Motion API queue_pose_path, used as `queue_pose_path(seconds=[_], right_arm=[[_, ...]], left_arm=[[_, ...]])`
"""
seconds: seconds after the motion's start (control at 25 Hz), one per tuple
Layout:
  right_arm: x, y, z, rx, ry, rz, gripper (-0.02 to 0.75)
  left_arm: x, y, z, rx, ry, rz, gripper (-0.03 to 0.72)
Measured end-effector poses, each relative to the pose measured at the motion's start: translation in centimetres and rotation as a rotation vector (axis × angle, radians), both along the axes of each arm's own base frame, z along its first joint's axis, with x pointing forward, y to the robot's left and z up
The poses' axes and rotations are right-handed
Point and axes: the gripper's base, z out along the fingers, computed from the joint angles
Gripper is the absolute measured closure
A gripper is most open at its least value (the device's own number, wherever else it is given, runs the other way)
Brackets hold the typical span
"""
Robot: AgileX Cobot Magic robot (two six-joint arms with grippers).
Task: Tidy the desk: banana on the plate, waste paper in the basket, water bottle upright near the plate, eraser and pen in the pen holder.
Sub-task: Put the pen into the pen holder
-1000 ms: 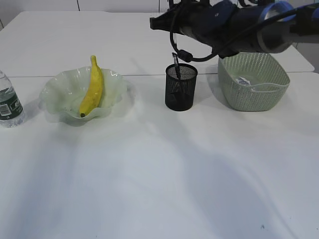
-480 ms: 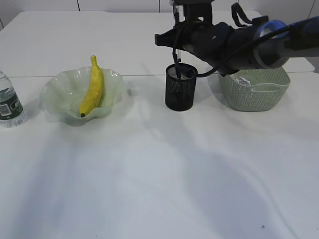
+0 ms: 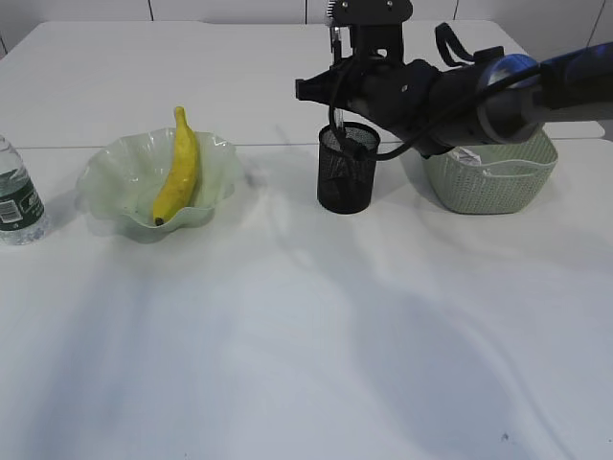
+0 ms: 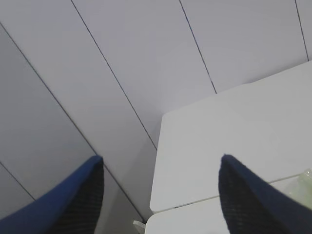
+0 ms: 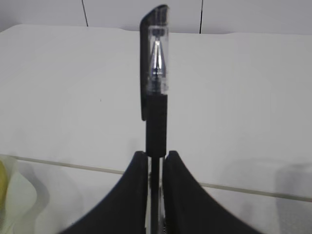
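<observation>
your right gripper is pinching the pen low on its black barrel, jaws nearly together, with the clear cap end standing straight up out of the fingers. in the exterior view the pen is rising above the wrist while its lower end appears to be reaching the mouth of the pen holder; whether the tip is already inside the mesh is hard to tell, since the arm is covering it.

to do this well, you are wanting the barrel vertical and centred over the opening, not over the rim. lowering until the tip is well inside before letting go looks safest, because a high release could tip the pen out or knock the light holder over. open only a little and lift straight up so the fingers are not dragging the pen.

your left gripper is standing wide with nothing between its fingers, pointing off toward the wall and table edge, well clear.

around you, the basket is sitting just beside the holder on the right, under your forearm, so watch the elbow. the banana is lying on the plate, and the water bottle is standing upright near it at the left edge. the eraser is not showing anywhere.
</observation>
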Motion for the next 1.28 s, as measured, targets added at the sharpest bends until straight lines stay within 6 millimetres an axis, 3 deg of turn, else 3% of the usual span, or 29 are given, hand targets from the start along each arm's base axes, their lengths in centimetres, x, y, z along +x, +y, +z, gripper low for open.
queue_pose_path(seconds=[0.4,1.28], right_arm=[[0.2,0.2,-1.6,-0.016,0.034,0.010,0.690],[1.3,-2.5,-3.3,-0.038,0.075,-0.029,0.690]], left_arm=[[0.1,0.0,-0.1,-0.001,0.005,0.000,0.168],[0.1,0.0,-0.1,-0.001,0.005,0.000,0.168]])
